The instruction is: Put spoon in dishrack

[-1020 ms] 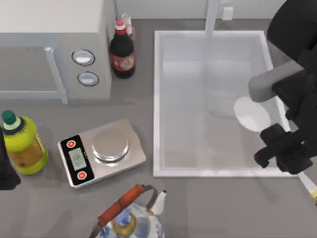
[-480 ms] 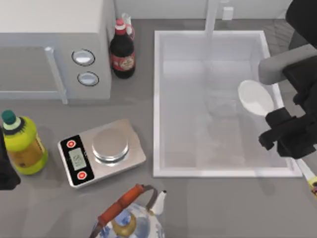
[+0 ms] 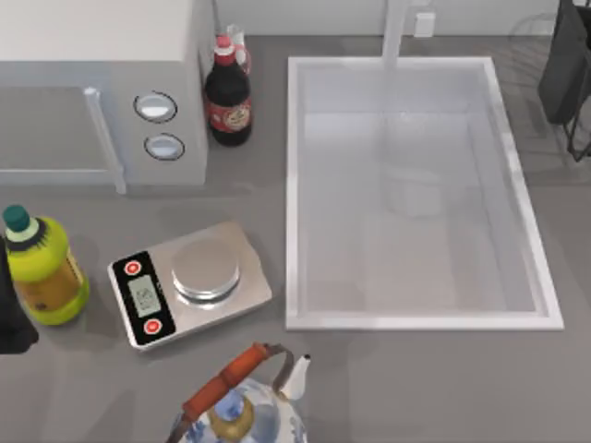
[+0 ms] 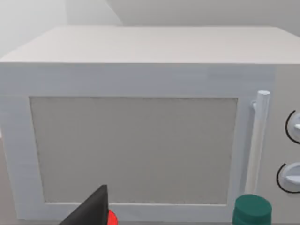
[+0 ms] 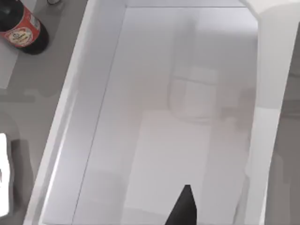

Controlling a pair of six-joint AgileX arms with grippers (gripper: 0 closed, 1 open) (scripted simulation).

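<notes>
Looking down from the top view, a white sink basin (image 3: 416, 314) sits right of centre on the grey worktop (image 3: 434, 388). Beyond the sink's far right corner, thin dark wire loops of the dishrack (image 3: 531, 41) are partly visible, with a dark part of the rack beside them at the edge. I cannot tell whether the right pincer is open or closed, and the spoon cannot be made out. Left of the sink stand a dark sauce bottle (image 3: 227, 97), a white microwave (image 3: 102, 83), a kitchen scale (image 3: 189, 281), a yellow bottle (image 3: 42, 268) and a blue-and-white kettle (image 3: 242, 406). The left arm (image 3: 11, 318) rests at the far left edge.

From the left wrist view, the microwave (image 4: 136, 136) door faces the camera, with a dark finger tip (image 4: 91, 211) near a green bottle cap (image 4: 252, 210); that pincer's state cannot be told.

From the right wrist view, the sink (image 5: 70, 117) lies below, the sauce bottle (image 5: 23, 30) beside it, and a dark finger tip (image 5: 183, 208) pokes in.
</notes>
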